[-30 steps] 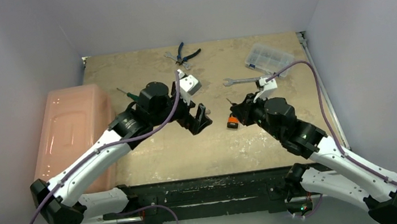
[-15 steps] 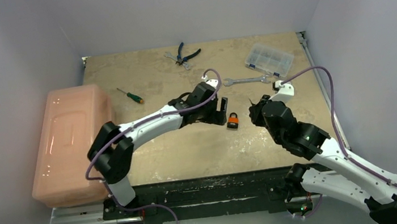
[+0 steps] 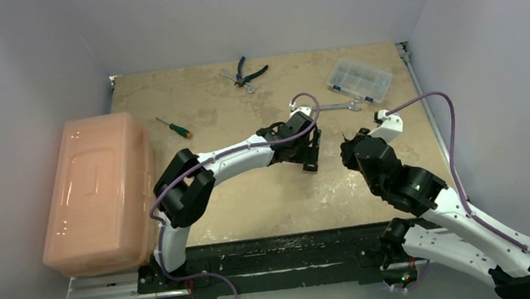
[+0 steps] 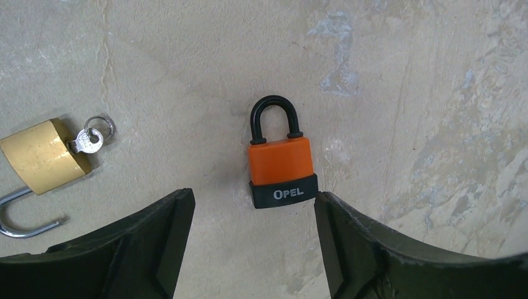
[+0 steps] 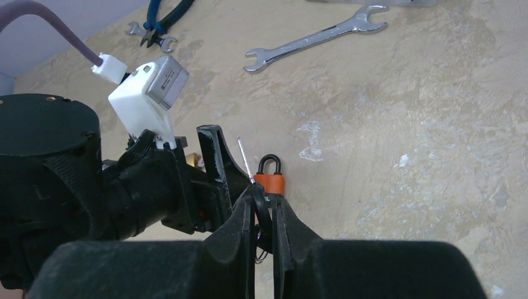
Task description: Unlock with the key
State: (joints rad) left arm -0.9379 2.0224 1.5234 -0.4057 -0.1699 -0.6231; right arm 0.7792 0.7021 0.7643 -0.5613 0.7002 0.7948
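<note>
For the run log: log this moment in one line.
left gripper: open, above orange padlock | right gripper: shut on key | shackle: closed | key: not inserted

I see an orange padlock (image 4: pixel 281 168) with black shackle and base, a brass-yellow padlock (image 4: pixel 40 156), a black-headed key (image 5: pixel 259 208), and a mottled beige table (image 4: pixel 405 75).

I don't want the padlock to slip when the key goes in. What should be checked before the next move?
1. The left pincer straddles the orange padlock: not yet; it is still above it.
2. The padlock is clamped: not ok; the fingers stand apart from it.
3. The key is held in the right pincer: ok.
4. The keyhole faces the key: cannot tell; the padlock's bottom end is hidden.
5. The brass padlock is clear of the left fingers: ok, it lies apart.
</note>
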